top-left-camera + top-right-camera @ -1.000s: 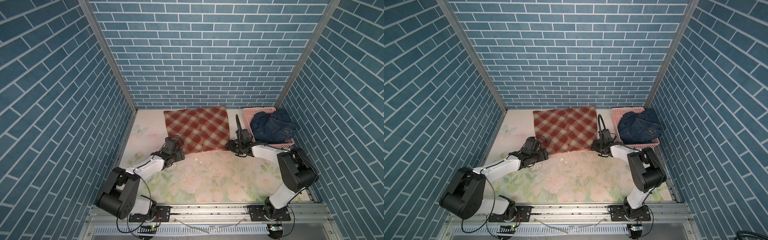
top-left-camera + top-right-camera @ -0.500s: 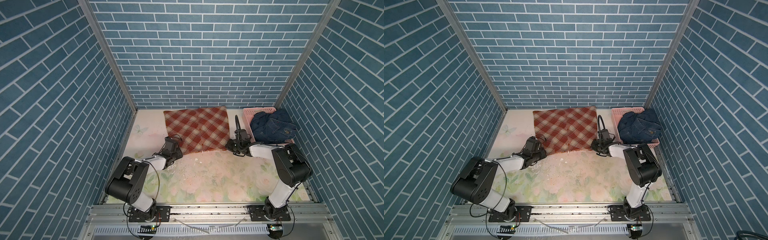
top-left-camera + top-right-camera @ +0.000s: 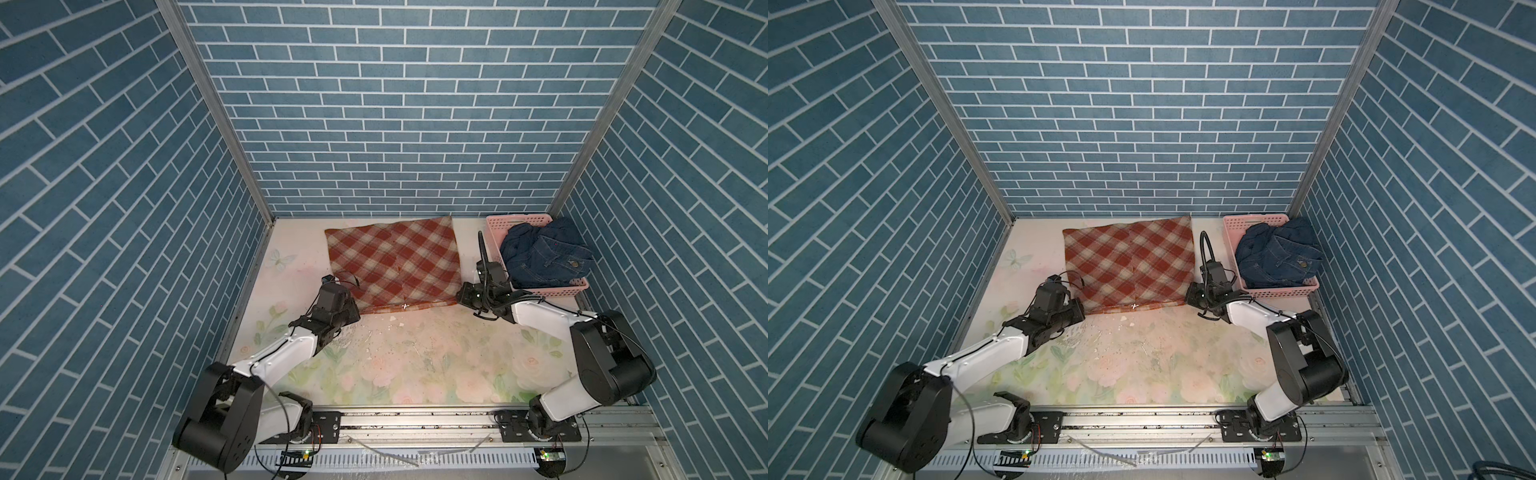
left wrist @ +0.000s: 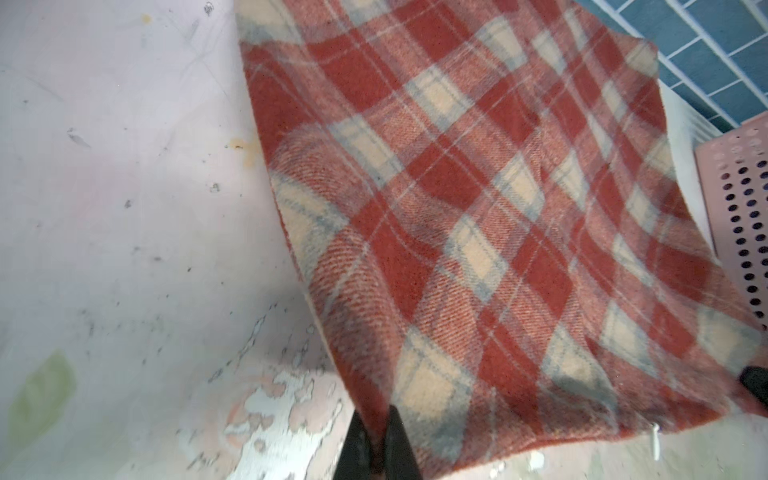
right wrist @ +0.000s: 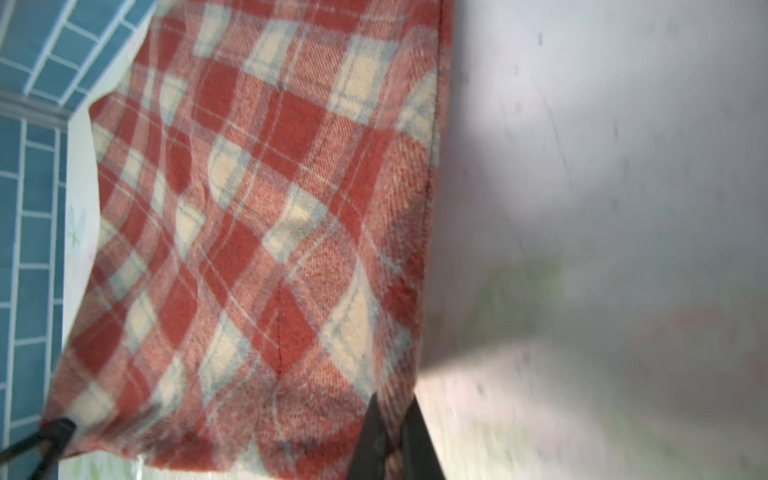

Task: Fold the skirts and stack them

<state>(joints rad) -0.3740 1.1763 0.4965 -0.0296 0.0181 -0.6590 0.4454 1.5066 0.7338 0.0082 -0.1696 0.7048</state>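
Observation:
The rust-red and cream plaid skirt (image 3: pixel 395 262) (image 3: pixel 1131 266) lies spread flat at the back middle of the table in both top views. My left gripper (image 3: pixel 355 309) (image 4: pixel 377 432) is shut on its near left corner, the cloth pinched between the black fingers. My right gripper (image 3: pixel 459 296) (image 5: pixel 395 419) is shut on the near right corner in the same way. Dark blue denim skirts (image 3: pixel 544 253) (image 3: pixel 1279 253) sit bunched in the pink basket (image 3: pixel 548 289) at the back right.
The table has a worn floral mat (image 3: pixel 415 353) with chipped white flecks near the skirt's front edge. Blue brick walls close in the left, back and right. The basket's perforated side (image 4: pixel 739 216) stands just right of the plaid skirt. A metal rail (image 3: pixel 415 419) runs along the front.
Both grippers have closed on the plaid skirt's near corners; they stood open a second ago. The left arm's elbow has swung from left to a lower pose.

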